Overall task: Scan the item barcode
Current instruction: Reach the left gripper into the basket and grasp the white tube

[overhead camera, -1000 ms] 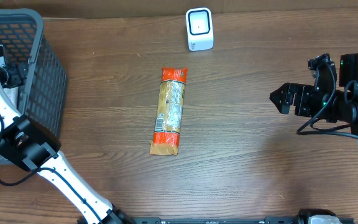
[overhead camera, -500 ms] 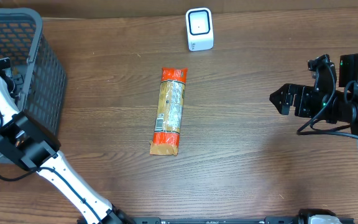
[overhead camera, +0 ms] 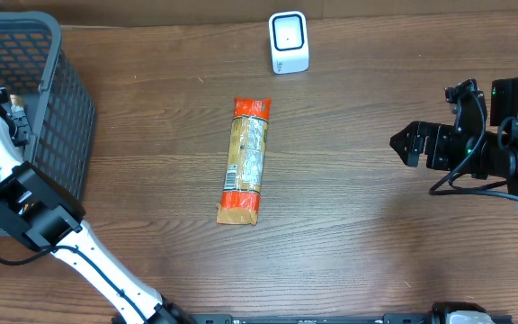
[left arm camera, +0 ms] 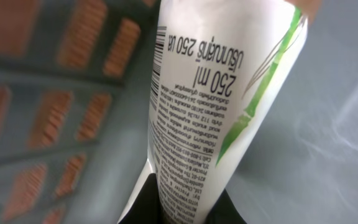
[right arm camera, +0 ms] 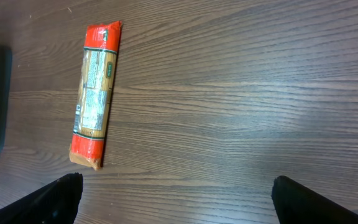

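Left gripper (left arm camera: 185, 214) clamped on white tube (left arm camera: 222, 106)
We saw the tube best from the wrist view; right gripper (overhead camera: 404, 144) gaped

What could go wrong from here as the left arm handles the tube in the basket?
The left gripper pinches the tube near one end; it may slip or swing.
The basket wall is close; the tube may snag on it.
The barcode lies at the tube's side, so it may miss the scanner.

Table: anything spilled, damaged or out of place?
Nothing stands out. The packet lies flat and intact mid-table, the scanner stands upright, and the left gripper, inside the basket, is shut on a white tube.
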{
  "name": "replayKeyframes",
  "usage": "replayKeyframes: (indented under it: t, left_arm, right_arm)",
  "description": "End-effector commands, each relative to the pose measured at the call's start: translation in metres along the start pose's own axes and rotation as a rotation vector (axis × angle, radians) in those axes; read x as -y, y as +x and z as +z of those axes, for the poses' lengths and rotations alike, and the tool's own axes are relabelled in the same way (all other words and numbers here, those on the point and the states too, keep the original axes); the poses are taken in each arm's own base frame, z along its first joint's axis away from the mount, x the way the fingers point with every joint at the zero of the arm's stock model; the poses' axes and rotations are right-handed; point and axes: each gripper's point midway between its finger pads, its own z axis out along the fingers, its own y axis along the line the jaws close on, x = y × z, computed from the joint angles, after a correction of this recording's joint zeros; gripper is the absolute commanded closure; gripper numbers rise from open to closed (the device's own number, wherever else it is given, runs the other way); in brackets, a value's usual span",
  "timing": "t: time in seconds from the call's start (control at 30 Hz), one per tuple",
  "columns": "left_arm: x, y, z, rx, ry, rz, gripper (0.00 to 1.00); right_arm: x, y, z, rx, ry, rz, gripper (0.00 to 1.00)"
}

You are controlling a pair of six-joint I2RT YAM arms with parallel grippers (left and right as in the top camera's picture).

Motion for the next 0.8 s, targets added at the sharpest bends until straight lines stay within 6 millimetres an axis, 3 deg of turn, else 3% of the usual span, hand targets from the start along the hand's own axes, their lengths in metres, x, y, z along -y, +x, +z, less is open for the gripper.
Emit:
replayKeyframes:
  t: [0.0, 0.1, 0.23, 0.37, 0.43, 0.53, 0.6, 0.67, 0.77]
  left_arm:
    - [0.056, 0.049, 0.037, -0.189, 0.175, -0.048, 0.96]
    - [0.058, 0.017, -0.003, -0.109, 0.237, -0.078, 0.96]
    - [0.034, -0.039, -0.097, 0.081, 0.237, -0.192, 0.96]
    - [0.01, -0.081, -0.231, 0.369, 0.268, -0.278, 0.96]
    - [0.001, -0.089, -0.304, 0.52, 0.274, -0.301, 0.96]
    - [0.002, -0.084, -0.395, 0.696, 0.279, -0.289, 0.96]
    - [0.017, -0.074, -0.444, 0.771, 0.298, -0.254, 0.96]
    - [0.053, -0.059, -0.478, 0.787, 0.356, -0.19, 0.96]
    - [0.12, -0.039, -0.489, 0.711, 0.465, -0.073, 0.96]
  right_arm:
    - [-0.003, -0.006, -0.006, 0.025, -0.002, -0.01, 0.0]
    - [-0.003, -0.006, -0.006, 0.024, -0.002, -0.009, 0.0]
    - [-0.003, -0.005, -0.006, 0.021, -0.001, -0.008, 0.0]
    - [-0.003, -0.004, -0.006, 0.018, -0.001, -0.006, 0.0]
    - [-0.003, -0.005, -0.006, 0.018, -0.001, -0.007, 0.0]
    - [-0.003, -0.005, -0.006, 0.018, -0.001, -0.007, 0.0]
    - [-0.003, -0.005, -0.006, 0.018, -0.001, -0.007, 0.0]
    - [-0.003, -0.005, -0.006, 0.019, 0.0, -0.007, 0.0]
    - [-0.003, -0.005, -0.006, 0.021, -0.001, -0.008, 0.0]
